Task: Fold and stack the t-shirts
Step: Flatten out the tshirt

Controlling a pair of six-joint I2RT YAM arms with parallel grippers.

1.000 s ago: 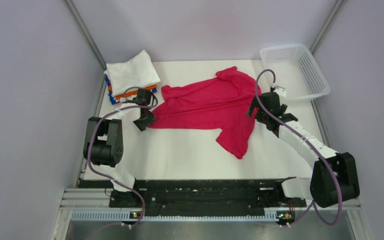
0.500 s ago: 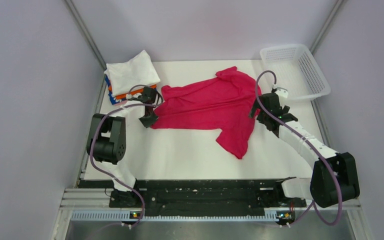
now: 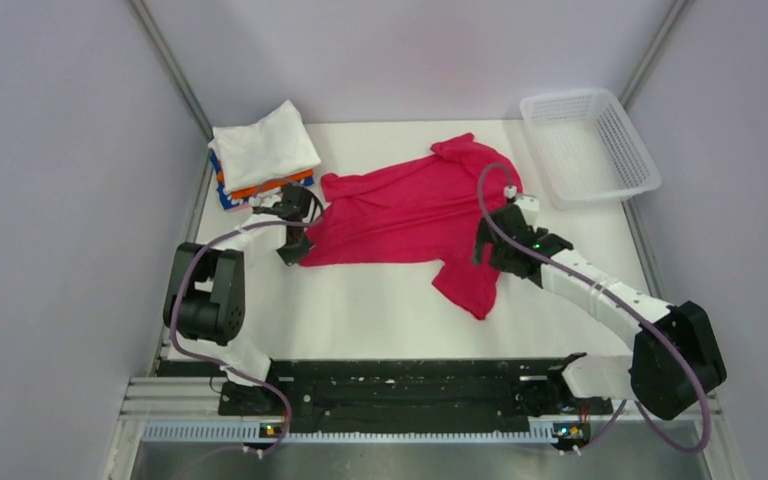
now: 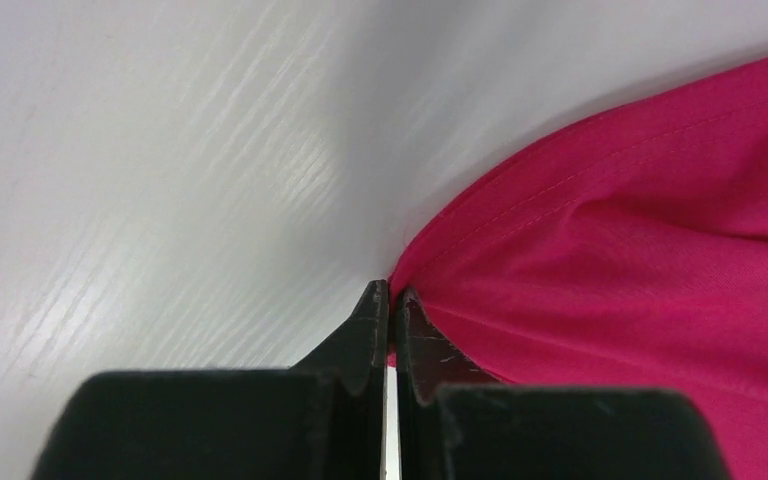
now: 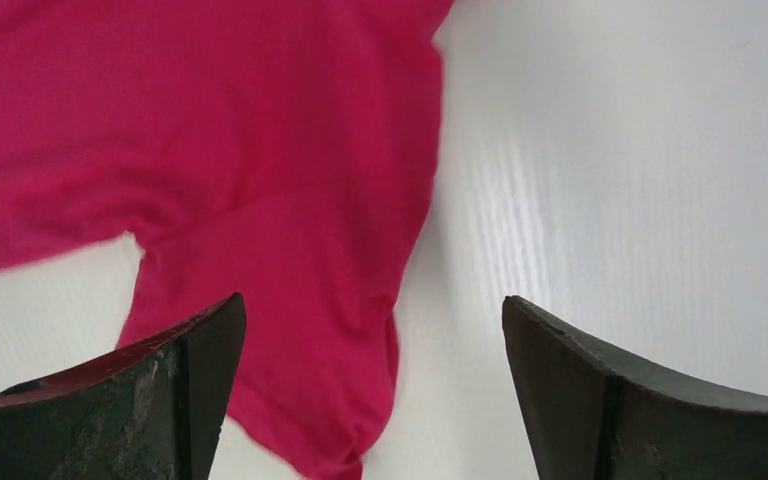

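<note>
A crimson-pink t-shirt point(image 3: 410, 215) lies spread and crumpled across the middle of the white table. My left gripper point(image 3: 295, 247) is shut on its left corner; the left wrist view shows the hem point(image 4: 520, 200) pinched between the closed fingertips point(image 4: 372, 310). My right gripper point(image 3: 485, 250) is open above the shirt's right part, over the lower sleeve point(image 5: 320, 330), with nothing between its fingers point(image 5: 190, 370). A stack of folded shirts point(image 3: 263, 150), white on top with orange and blue edges below, sits at the back left.
A white plastic mesh basket point(image 3: 590, 145) stands at the back right corner. Grey walls close in the table on the left, right and back. The arm bases and a black rail run along the near edge point(image 3: 400, 385).
My right gripper has moved left and nearer, from beside the shirt's right edge to over its lower right part. My left gripper has closed on the left corner and has shifted slightly.
</note>
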